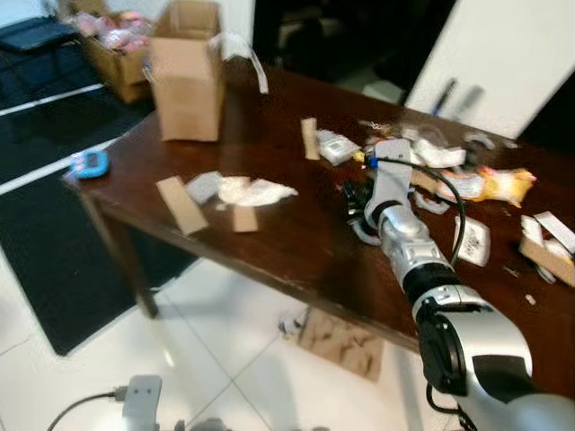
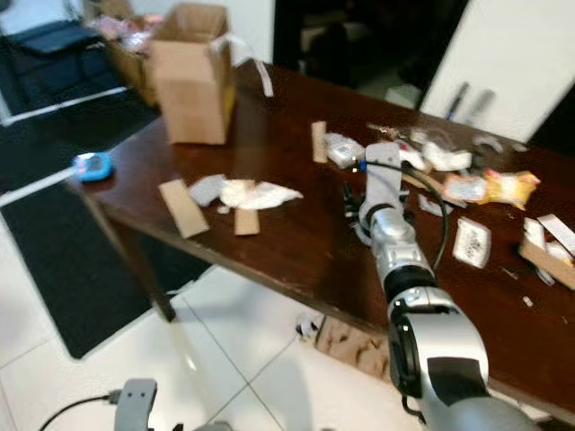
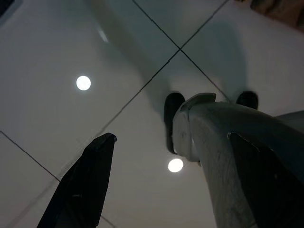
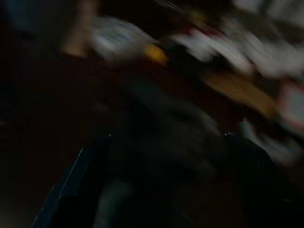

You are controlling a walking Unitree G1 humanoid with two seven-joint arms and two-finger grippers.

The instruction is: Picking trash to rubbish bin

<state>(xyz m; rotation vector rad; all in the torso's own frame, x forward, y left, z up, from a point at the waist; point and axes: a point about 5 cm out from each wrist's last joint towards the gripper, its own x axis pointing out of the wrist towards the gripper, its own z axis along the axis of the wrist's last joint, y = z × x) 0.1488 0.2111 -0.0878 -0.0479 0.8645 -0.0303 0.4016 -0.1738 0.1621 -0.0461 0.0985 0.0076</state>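
Observation:
Trash lies scattered on a dark wooden table (image 1: 278, 247): crumpled white paper (image 1: 256, 191), cardboard strips (image 1: 181, 205), white wrappers (image 1: 472, 241) and an orange snack packet (image 1: 490, 184). My right gripper (image 1: 355, 199) is stretched out over the table's middle, low over a small dark item at the edge of the wrapper pile. In the blurred, dark right wrist view its fingers (image 4: 80, 190) stand wide apart with a dark shape between them. My left gripper (image 3: 147, 121) hangs open over the white tile floor.
An open cardboard box (image 1: 187, 76) stands on the table's far left corner, with a blue object (image 1: 90, 162) near the left edge. A flat piece of cardboard (image 1: 341, 341) lies on the floor under the table. A black mat (image 1: 54, 242) lies to the left.

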